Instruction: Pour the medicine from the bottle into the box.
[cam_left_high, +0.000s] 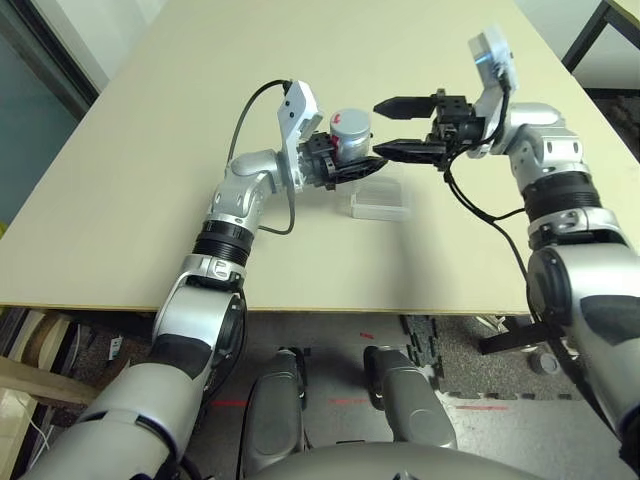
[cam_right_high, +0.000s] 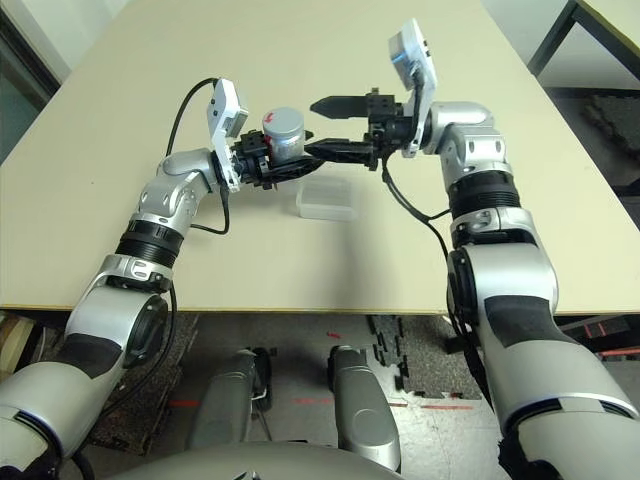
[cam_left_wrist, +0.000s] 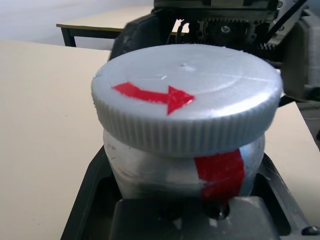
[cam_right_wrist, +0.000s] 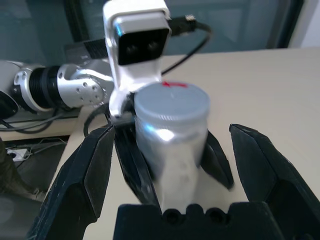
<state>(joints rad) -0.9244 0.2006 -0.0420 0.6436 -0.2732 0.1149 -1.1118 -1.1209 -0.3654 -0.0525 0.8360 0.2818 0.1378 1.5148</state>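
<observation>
The grey-white bottle (cam_left_high: 350, 133) with a red label stripe stands upright in the air, and my left gripper (cam_left_high: 346, 158) is shut on its lower body. A ribbed grey cap (cam_left_wrist: 185, 95) with a red arrow sits on its mouth. The medicine is hidden inside. My right gripper (cam_left_high: 402, 127) is open just to the right of the bottle, one finger higher and one lower, with the fingertips (cam_right_wrist: 107, 135) flanking the bottle (cam_right_wrist: 172, 135) without touching it. The clear box (cam_left_high: 381, 198) lies on the table just below and slightly right of the bottle.
The beige table (cam_left_high: 150, 180) stretches wide to the left and far side, and its front edge (cam_left_high: 300, 305) runs below the box. A black cable (cam_left_high: 285, 215) loops off my left wrist. Dark legs of another table (cam_left_high: 590, 35) stand at the far right.
</observation>
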